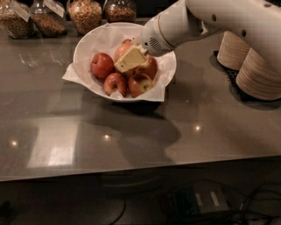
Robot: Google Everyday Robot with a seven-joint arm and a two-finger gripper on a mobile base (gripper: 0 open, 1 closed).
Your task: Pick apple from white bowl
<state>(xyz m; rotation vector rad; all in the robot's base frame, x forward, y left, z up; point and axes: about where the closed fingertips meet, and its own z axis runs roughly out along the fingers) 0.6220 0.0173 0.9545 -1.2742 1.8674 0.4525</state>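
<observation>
Hanging over apple [122,48], tool [130,59] inside white bowl [84,43]

Five apples [102,65], four jars [85,15], gripper [130,59] over white bowl [86,45]

Looks down from up high at the front of the counter [131,145], facing the jars [85,13] at the back. Sits fairly near. Catches the gripper [130,59] in the white bowl [88,44], top middle.

Dim, glare-spotted counter [131,149], jaws lit over white bowl [84,46]
</observation>
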